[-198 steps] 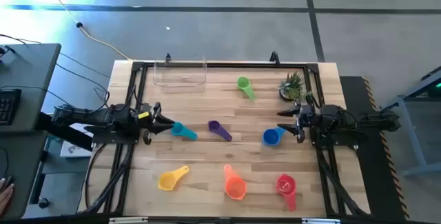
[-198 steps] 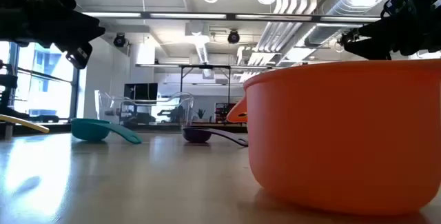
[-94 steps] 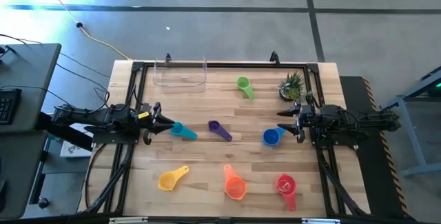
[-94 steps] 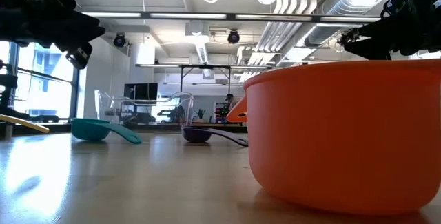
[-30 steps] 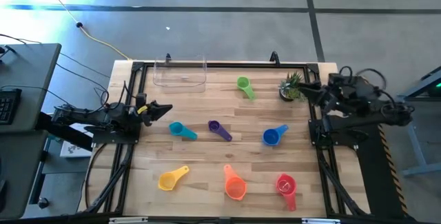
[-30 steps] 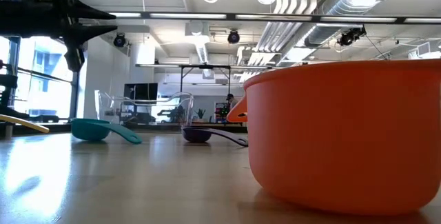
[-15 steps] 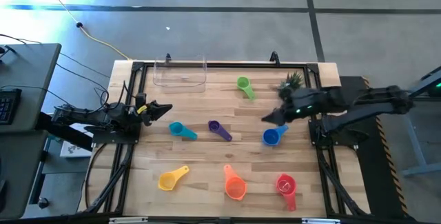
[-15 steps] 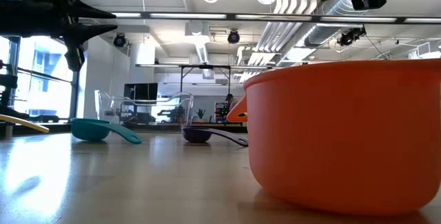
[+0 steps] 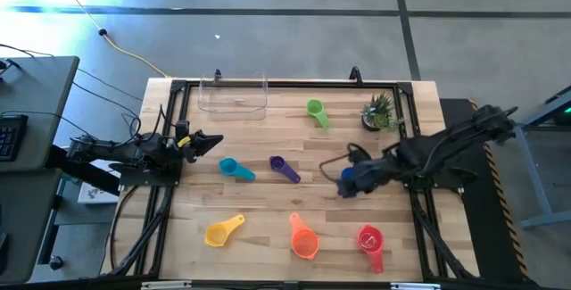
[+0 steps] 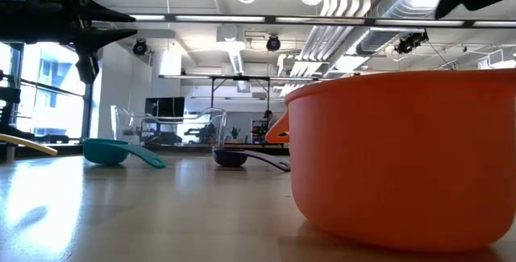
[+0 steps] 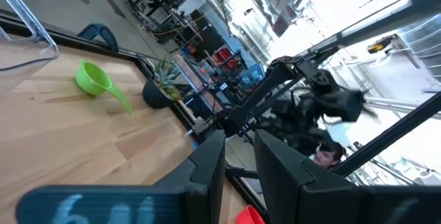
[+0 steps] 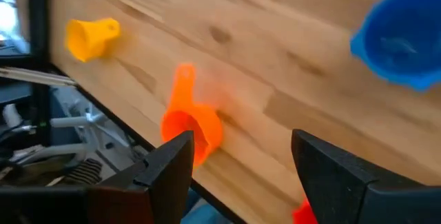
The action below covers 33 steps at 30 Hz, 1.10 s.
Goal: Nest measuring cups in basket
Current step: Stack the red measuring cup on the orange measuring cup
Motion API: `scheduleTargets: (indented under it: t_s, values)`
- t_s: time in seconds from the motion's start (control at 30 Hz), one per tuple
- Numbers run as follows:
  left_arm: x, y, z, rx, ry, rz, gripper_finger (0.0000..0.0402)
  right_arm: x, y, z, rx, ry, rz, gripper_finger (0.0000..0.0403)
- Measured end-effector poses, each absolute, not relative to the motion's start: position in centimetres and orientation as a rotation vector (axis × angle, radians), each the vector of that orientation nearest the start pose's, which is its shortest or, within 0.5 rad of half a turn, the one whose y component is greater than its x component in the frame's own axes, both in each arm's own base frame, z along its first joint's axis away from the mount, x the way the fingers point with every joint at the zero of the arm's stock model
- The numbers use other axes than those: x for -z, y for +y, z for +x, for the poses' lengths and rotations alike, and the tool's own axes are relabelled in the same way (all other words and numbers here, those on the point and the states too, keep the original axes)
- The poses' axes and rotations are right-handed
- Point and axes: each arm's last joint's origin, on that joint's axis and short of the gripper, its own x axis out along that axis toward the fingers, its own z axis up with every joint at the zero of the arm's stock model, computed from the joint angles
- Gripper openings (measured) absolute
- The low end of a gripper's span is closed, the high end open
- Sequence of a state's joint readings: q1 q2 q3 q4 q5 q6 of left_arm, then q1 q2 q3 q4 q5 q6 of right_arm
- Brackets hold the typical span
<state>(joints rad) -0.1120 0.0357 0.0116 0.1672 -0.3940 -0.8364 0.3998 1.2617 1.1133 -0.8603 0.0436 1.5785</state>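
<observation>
Wooden tabletop point(image 9: 268, 138) under a black frame. Clear basket point(image 9: 234, 94) sits at the far edge, no cups in it. Relative to the basket: green cup point(image 9: 316, 111) just right, teal cup point(image 9: 235, 169) and purple cup point(image 9: 284, 168) nearer the camera side, yellow cup point(image 9: 223, 229), orange cup point(image 9: 303, 238), red cup point(image 9: 370, 240) along the near edge. Right hand point(image 9: 350, 181) part open, empty, over the blue cup point(image 12: 402, 34). Left hand point(image 9: 214, 141) waits beside the teal cup, fingers slightly apart, holding nothing.
</observation>
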Motion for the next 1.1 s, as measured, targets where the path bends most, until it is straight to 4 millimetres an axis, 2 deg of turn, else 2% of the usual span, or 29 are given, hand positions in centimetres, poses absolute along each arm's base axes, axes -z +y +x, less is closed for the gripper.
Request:
scheduleTargets:
  t_s: [0.63, 1.1]
  values:
    - [-17.9, 0.1, 9.7, -0.241, -0.249, -0.862, 0.0071, -24.8, 18.4, 21.4, 0.729, 1.151, 1.363, 0.0234]
    - [-17.9, 0.1, 9.7, -0.246, -0.252, -0.863, 0.0071, -21.1, 21.7, 21.8, 0.797, 1.188, 1.349, 0.0234]
